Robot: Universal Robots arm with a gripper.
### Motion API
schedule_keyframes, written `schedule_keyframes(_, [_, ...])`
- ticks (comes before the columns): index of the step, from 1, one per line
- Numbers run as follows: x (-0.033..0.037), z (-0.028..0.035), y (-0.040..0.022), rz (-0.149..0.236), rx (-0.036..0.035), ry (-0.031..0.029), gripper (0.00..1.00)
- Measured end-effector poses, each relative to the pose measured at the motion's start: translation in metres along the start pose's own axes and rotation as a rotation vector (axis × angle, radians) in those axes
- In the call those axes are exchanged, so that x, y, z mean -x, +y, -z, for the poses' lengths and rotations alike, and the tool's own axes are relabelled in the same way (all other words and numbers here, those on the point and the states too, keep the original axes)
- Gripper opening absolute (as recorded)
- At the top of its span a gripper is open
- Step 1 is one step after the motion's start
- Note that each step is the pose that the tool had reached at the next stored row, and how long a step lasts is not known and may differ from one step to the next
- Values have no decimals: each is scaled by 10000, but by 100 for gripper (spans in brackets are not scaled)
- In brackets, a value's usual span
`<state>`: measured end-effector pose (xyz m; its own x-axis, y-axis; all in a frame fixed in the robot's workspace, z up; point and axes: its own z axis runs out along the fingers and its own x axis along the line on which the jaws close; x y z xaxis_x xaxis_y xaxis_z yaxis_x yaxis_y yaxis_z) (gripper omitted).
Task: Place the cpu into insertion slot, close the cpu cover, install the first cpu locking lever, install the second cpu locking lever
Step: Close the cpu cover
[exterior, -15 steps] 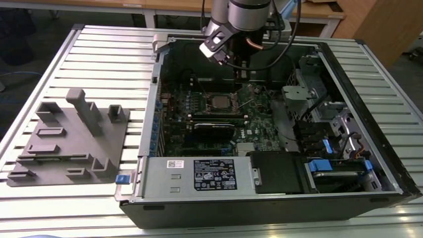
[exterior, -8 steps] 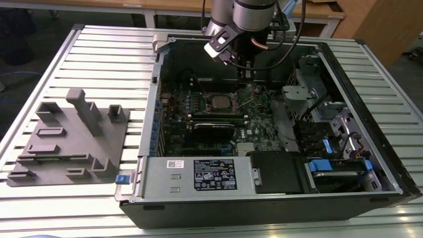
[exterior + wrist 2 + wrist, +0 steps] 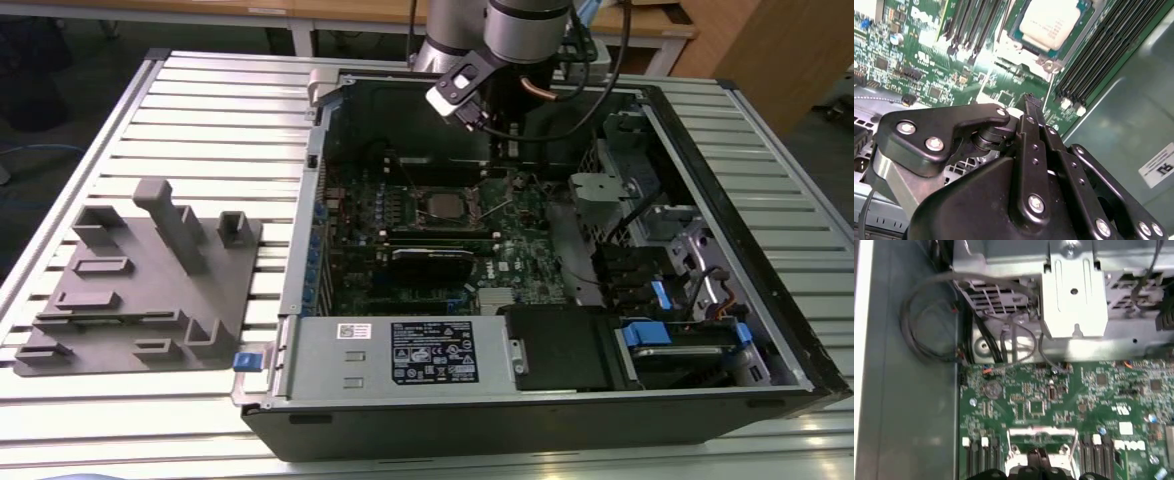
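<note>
Starting at the gripper (image 3: 1031,102): clenched, fingertips (image 3: 1030,107) pinched together in the second wrist view, with nothing visible in the pinch. Hangs low inside the open computer case (image 3: 534,435), close above the green motherboard (image 3: 527,265). Sits, in the exterior view, at about 1 o'clock of the cpu (image 3: 441,206), near it but apart. Shows up again in the first wrist view (image 3: 1041,456), tips poised at the edge of the socket's metal frame.

On to the cpu: seated in the insertion slot (image 3: 415,212), silvery top facing up, bright and square in the second wrist view (image 3: 1049,22). Beside it, raised off the chip, the cpu cover (image 3: 1048,63), still open. Cannot tell how the locking levers stand.

Flanking the socket in the second wrist view, long black memory slots (image 3: 969,30).

Moving out across the exterior view: at 6 o'clock of the cpu, a long black card (image 3: 434,262); further along 6 o'clock, a metal power supply box (image 3: 347,350) with a dark label. At 4 o'clock, blue plastic tabs (image 3: 643,335) among the drive bays. At 9 o'clock of the case, a grey moulded fixture (image 3: 147,280) resting on the slatted table (image 3: 214,110).

In the first wrist view, beyond the board, a loop of grey cable (image 3: 919,320) and a bright metal bracket (image 3: 1074,295).
</note>
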<state>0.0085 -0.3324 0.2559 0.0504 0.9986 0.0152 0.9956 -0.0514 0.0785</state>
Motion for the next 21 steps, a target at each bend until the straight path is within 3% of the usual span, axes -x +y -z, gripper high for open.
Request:
schedule_keyframes(16, [-64, -39, 345, 1, 0, 0, 11])
schedule_keyframes(21, [-72, -52, 393, 0, 1, 3, 11])
